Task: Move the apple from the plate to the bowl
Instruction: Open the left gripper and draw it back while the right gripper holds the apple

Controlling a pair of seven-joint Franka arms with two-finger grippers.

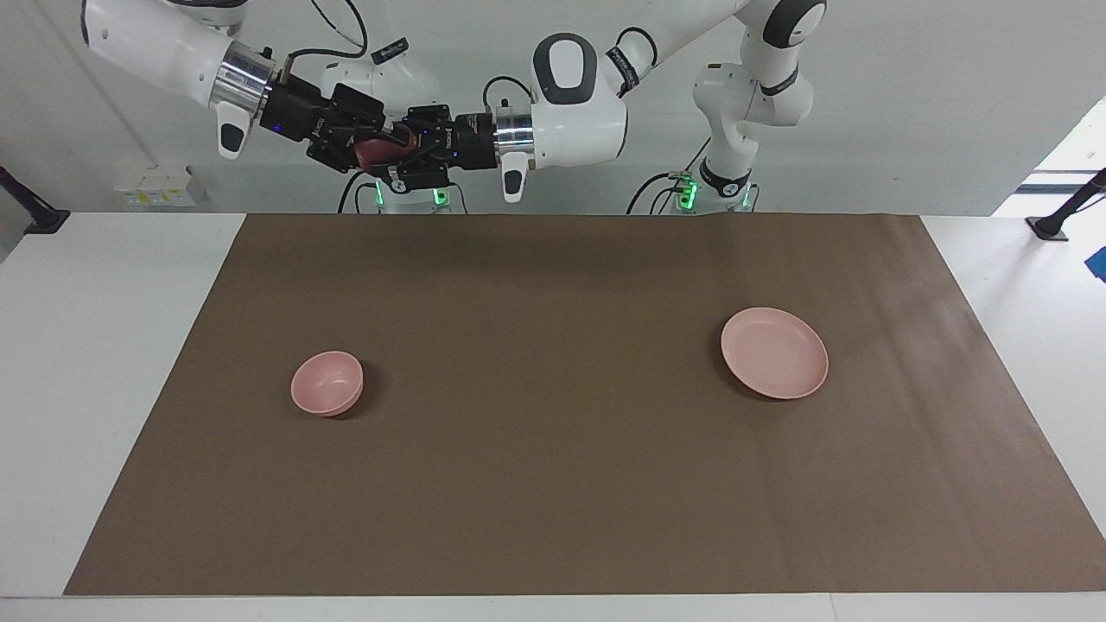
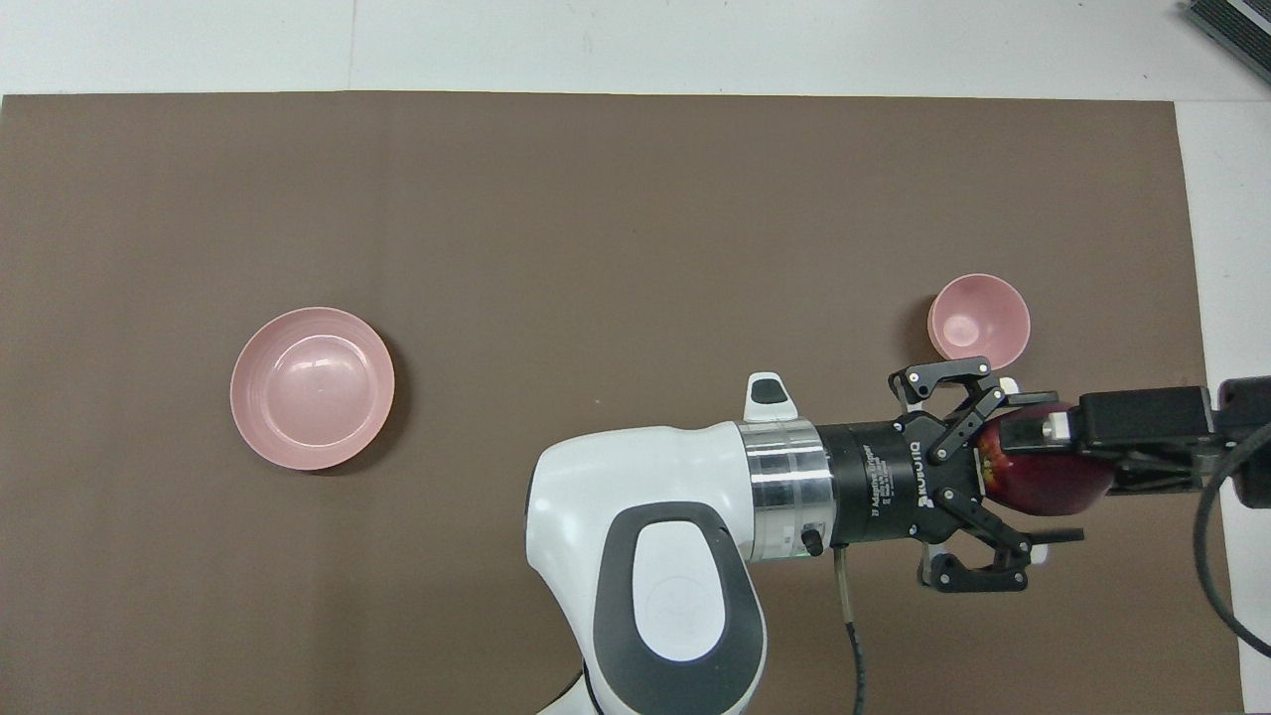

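The dark red apple (image 1: 377, 154) (image 2: 1043, 482) is up in the air, held between the fingers of my right gripper (image 1: 380, 145) (image 2: 1033, 485). My left gripper (image 1: 404, 151) (image 2: 1018, 475) meets it head-on, open, with its fingers spread wide on either side of the apple. Both hands are over the brown mat toward the right arm's end. The small deep pink bowl (image 1: 327, 383) (image 2: 978, 318) stands empty on the mat at that end. The flat pink plate (image 1: 774, 352) (image 2: 312, 387) lies empty toward the left arm's end.
A brown mat (image 1: 553, 484) (image 2: 596, 199) covers most of the white table (image 1: 104, 389). The left arm's large white link (image 2: 645, 556) reaches across high over the mat's edge nearest the robots.
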